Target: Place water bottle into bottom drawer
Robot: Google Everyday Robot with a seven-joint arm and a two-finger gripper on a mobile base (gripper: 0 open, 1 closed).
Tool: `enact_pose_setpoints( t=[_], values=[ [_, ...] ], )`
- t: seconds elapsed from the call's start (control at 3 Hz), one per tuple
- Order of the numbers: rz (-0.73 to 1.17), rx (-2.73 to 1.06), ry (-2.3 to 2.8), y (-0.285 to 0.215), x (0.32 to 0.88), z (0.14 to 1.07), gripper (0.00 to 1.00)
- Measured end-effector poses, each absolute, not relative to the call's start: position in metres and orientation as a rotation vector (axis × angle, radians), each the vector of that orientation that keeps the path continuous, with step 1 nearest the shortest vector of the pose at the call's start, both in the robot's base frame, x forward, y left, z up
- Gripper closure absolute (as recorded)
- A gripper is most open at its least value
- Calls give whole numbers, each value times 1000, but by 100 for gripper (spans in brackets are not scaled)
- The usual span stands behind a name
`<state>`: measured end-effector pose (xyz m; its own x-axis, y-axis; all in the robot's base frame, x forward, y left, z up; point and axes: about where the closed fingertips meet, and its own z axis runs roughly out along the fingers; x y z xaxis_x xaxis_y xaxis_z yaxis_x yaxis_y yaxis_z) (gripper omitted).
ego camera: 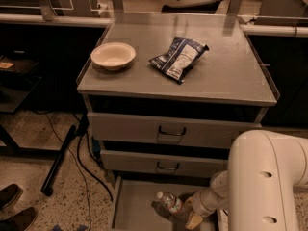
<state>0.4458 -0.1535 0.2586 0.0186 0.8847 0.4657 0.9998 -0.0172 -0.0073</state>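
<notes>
The bottom drawer (pixel 131 207) of the grey cabinet is seen pulled out, its flat grey floor exposed beneath the two upper drawers. The water bottle (pixel 168 202) is found inside this drawer, right of the middle. It is tilted, with its white cap pointed toward 10 o'clock and its pale label band just below the cap. The gripper (pixel 189 216) is placed at 4 o'clock of the bottle, low within the drawer opening. The jaws are closed narrowly around the bottle's lower end, so the bottle is held. Whether the bottle touches the drawer floor cannot be told.

The white robot arm (pixel 262 186) is seen at 4 o'clock of the view, bent down toward the drawer, and the drawer's right side is hidden by it.

The top drawer (pixel 134 128) and the middle drawer (pixel 130 160) are shut, each with a loop handle on its grey front.

On the table (pixel 231 71) above the drawers, a pale bowl (pixel 113 55) is set upright toward 10 o'clock. A dark blue-and-white snack bag (pixel 178 58) lies at 3 o'clock of the bowl, well apart from it.

On the speckled floor at 8 o'clock of the cabinet, black cables (pixel 82 170) are trailed, and a pair of dark shoes (pixel 12 208) is seen at the left edge.
</notes>
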Motion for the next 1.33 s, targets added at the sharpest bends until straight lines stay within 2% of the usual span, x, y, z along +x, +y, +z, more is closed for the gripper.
enact_pose_setpoints(
  t=[1.33],
  values=[
    [-388,-2258,-1788,-150,461,205,100]
  ],
)
